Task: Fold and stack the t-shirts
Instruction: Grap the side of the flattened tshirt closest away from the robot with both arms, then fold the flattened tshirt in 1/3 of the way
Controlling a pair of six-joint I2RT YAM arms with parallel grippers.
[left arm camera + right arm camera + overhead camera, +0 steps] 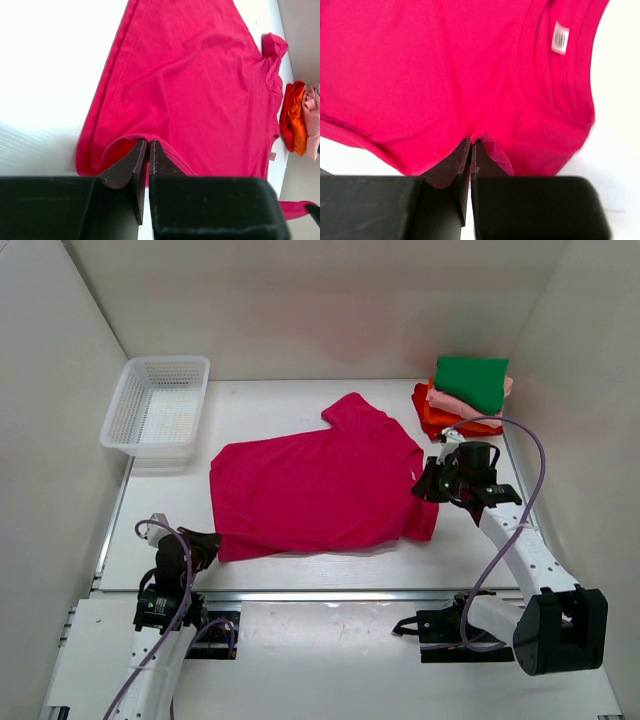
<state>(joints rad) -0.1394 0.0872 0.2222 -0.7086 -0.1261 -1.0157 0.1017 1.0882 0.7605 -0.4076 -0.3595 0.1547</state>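
Observation:
The magenta-pink t-shirt (315, 488) lies spread flat in the middle of the table, collar to the right. My left gripper (207, 543) is shut on its hem at the near left corner; the hem (145, 137) bunches over the fingertips. My right gripper (432, 486) is shut on the shirt's edge beside the collar, where a pinch of cloth (480, 136) rises between the jaws. A white label (560, 38) shows inside the collar. A stack of folded shirts sits at the back right: green (472, 380) on top, light pink (452, 403), orange (440, 418) and red (424, 400) below.
A white plastic mesh basket (158, 410) stands at the back left. White walls close in the table on the left, back and right. The stack also shows at the right edge of the left wrist view (295, 120). A metal rail (330, 593) runs along the near table edge.

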